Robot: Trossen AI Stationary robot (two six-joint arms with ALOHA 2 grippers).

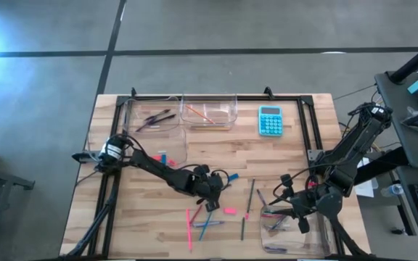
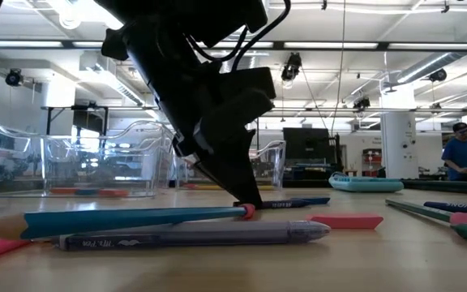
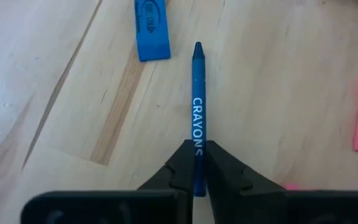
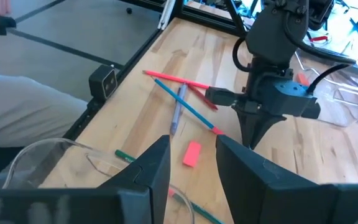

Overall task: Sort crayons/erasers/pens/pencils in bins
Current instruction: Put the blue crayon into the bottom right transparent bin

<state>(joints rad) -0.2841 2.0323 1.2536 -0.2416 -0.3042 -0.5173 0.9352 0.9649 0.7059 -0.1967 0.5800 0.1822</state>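
Left gripper (image 3: pixel 197 163) is clenched on a blue crayon (image 3: pixel 197 102) lying flat on the table (image 1: pixel 289 152), a blue eraser (image 3: pixel 151 29) just beyond its tip. Right gripper (image 4: pixel 192 163) stands parted, empty, over the near-right bin (image 1: pixel 324 233). Other bins (image 1: pixel 209 109) line the far edge.

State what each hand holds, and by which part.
Left hand pinches the blue crayon near its blunt end. Right hand is open, holding nothing.
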